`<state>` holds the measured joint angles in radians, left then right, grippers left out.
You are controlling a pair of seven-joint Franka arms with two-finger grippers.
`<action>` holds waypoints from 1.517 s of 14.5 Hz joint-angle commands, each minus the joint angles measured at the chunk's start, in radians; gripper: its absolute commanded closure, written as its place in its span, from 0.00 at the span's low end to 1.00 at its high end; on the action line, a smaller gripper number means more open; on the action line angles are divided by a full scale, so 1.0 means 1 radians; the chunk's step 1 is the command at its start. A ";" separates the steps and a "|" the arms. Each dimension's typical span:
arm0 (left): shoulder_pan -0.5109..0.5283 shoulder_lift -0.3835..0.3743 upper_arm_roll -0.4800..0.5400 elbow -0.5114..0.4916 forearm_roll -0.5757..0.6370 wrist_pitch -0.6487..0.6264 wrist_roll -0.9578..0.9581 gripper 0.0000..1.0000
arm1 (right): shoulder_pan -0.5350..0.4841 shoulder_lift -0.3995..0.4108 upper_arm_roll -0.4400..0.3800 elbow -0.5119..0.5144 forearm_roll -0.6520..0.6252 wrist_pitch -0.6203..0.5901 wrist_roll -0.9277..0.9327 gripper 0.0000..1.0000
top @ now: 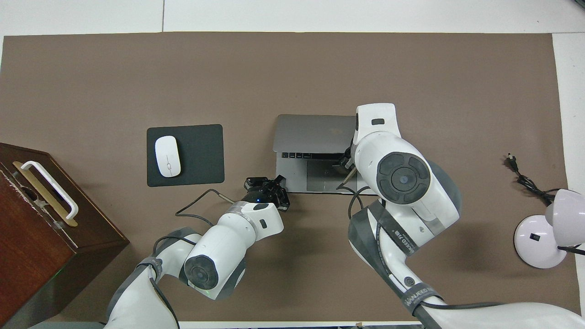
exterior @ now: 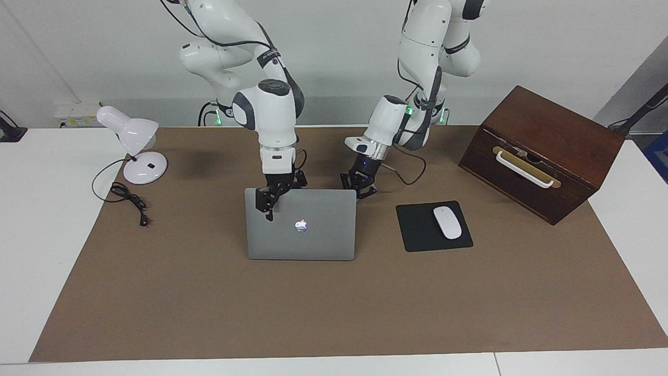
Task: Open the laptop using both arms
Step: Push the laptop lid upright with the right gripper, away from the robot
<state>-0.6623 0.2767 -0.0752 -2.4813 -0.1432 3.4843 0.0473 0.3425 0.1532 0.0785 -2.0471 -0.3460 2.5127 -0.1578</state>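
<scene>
The silver-grey laptop [exterior: 313, 240] stands open in the middle of the brown mat, its lid raised steeply with the apple logo turned away from the robots. In the overhead view the lid [top: 311, 130], a strip of keyboard and the trackpad [top: 322, 180] show. My right gripper [exterior: 269, 204] straddles the lid's top edge near the corner toward the right arm's end, one finger on the outer face. It is mostly hidden under the arm in the overhead view [top: 343, 168]. My left gripper [exterior: 360, 188] is open, low at the base's near corner toward the left arm's end [top: 273, 185].
A black mouse pad [exterior: 417, 230] with a white mouse [exterior: 447, 222] lies beside the laptop toward the left arm's end. A brown wooden box [exterior: 543, 151] with a white handle stands past it. A white desk lamp [exterior: 141, 151] and its black cable [exterior: 128, 201] are at the right arm's end.
</scene>
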 commanded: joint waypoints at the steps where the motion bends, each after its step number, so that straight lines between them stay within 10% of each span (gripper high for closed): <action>1: -0.013 0.039 0.000 0.015 -0.021 0.018 0.023 1.00 | -0.037 0.054 0.006 0.086 -0.025 -0.002 -0.037 0.00; 22: -0.013 0.039 0.000 0.015 -0.019 0.018 0.022 1.00 | -0.129 0.158 0.006 0.337 -0.025 -0.041 -0.217 0.00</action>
<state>-0.6623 0.2767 -0.0752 -2.4813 -0.1432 3.4843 0.0479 0.2409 0.2859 0.0755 -1.7438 -0.3461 2.4727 -0.3565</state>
